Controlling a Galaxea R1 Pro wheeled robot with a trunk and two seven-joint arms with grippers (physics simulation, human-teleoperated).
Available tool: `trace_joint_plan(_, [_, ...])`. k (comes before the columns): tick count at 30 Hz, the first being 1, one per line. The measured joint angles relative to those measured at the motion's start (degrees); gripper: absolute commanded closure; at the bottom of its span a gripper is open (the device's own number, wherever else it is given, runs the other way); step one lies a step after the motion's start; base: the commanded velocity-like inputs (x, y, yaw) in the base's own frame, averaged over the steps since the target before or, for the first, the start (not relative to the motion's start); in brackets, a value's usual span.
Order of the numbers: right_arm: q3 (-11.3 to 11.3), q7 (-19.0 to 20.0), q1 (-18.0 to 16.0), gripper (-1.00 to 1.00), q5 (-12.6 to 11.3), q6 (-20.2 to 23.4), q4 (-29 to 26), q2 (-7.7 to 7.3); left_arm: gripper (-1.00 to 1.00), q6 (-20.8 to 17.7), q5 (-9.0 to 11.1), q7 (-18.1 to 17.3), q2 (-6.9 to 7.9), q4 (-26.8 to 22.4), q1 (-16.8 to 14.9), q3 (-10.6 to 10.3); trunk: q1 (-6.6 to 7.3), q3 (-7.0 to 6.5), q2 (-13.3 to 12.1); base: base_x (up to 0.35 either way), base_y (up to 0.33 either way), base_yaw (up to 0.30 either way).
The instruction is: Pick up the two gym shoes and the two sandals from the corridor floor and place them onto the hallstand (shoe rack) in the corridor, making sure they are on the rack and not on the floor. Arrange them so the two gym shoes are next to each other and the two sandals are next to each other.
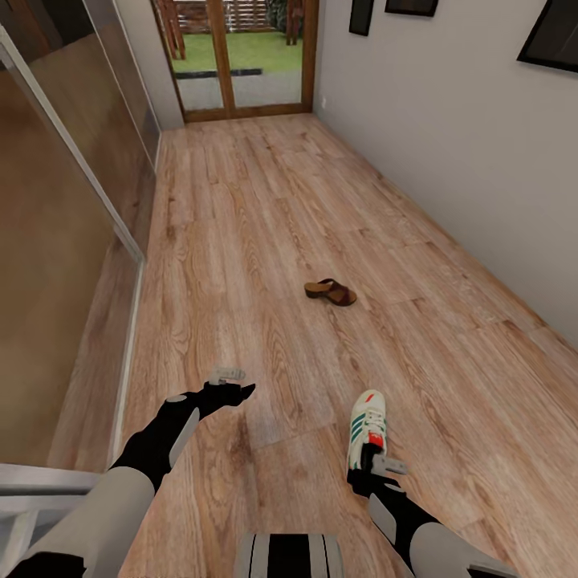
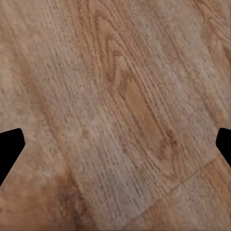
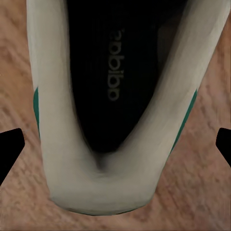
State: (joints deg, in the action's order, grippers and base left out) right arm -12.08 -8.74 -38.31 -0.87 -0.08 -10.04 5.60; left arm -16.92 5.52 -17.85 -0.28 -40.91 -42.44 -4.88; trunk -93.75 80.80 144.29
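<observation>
One gym shoe (image 1: pixel 367 425), white with green stripes and a red tongue patch, lies on the corridor floor (image 1: pixel 265 201) at the near right, toe pointing away. My right gripper (image 1: pixel 364 474) hangs open just over its heel. In the right wrist view the shoe's heel and dark opening (image 3: pixel 113 120) sit between the spread fingertips (image 3: pixel 9 149). A brown sandal (image 1: pixel 331 291) lies further up the corridor, near the middle. My left gripper (image 1: pixel 243 391) is open over bare planks (image 2: pixel 120 106), with nothing between its fingers. The hallstand is partly in view at the lower left.
Tall glass sliding panels (image 1: pixel 56 265) with a pale frame run along the left. A white wall (image 1: pixel 449 144) closes the right side. A wood-framed glass door (image 1: pixel 241 64) ends the corridor. Open floor stretches between the shoe and the sandal.
</observation>
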Motion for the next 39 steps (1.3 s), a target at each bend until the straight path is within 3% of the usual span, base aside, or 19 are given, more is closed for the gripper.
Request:
trace_joint_plan(8, [0.0, 0.0, 0.0, -1.00, 0.0, 0.0, 0.0, -0.01, -1.00, 0.0, 0.0, 0.0, 0.00, 0.0, 0.0, 0.0, 0.00, 0.02, 0.0, 0.000, 0.000, 0.005])
trace_joint_plan(15, [0.0, 0.0, 0.0, -1.00, 0.0, 0.0, 0.0, -0.01, -1.00, 0.0, 0.0, 0.0, 0.00, 0.0, 0.0, 0.0, -0.16, 1.69, 0.1, 0.000, 0.000, 0.000])
trace_joint_plan(39, [-0.1, 0.0, 0.0, -1.00, -0.1, 0.1, 0.0, -0.01, -1.00, 0.0, 0.0, 0.0, 0.00, 0.0, 0.0, 0.0, -0.15, 1.83, 0.1, 0.003, 0.000, 0.000])
